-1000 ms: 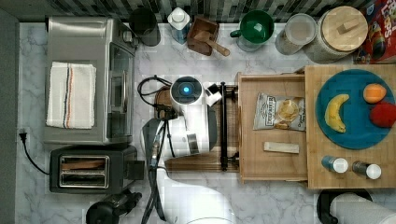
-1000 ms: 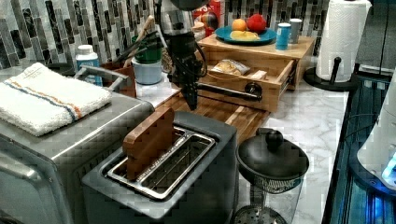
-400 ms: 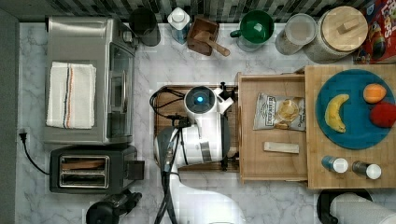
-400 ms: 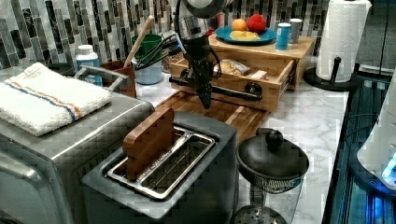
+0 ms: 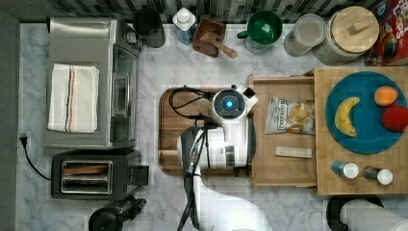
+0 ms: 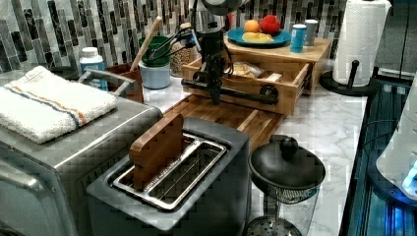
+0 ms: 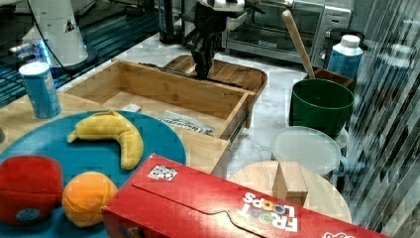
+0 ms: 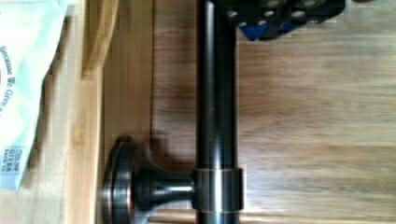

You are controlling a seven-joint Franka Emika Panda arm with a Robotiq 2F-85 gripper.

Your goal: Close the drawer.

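Hanging over the walnut tray [image 5: 168, 130], the arm [image 5: 226, 144] is reaching its gripper [image 6: 215, 93] down at the drawer's front edge; in the left view the gripper is standing just in front of the black handle [image 6: 231, 91], about at the bar's height; its fingers are closed, and nothing is seen in its grip; the wrist view is showing the handle [image 8: 215, 112] close up, with one round mount [image 8: 140, 186] fixed to the bamboo front and the walnut tray [image 8: 317, 121] behind the bar.

The drawer [image 5: 284, 173] is standing pulled well out from under the bamboo top [image 5: 322, 183], toward the top view's left, its front wall lying along the tray's edge; in the right view the drawer [image 7: 168, 89] is showing its raised walls and open floor; inside it a snack bag [image 5: 290, 114] and a small pale bar [image 5: 293, 152] are lying apart from each other.

On the bamboo top a blue plate [image 5: 365, 139] is holding a banana [image 5: 345, 115], an orange [image 5: 386, 96] and a red fruit [image 5: 394, 118]; two shakers [image 5: 345, 169] are standing beside the plate.

A toaster [image 5: 91, 173] and a toaster oven [image 5: 91, 82] with a towel [image 5: 72, 98] on it are sitting well apart from the drawer, at the top view's left; a green mug [image 5: 263, 26] is standing near the wall.
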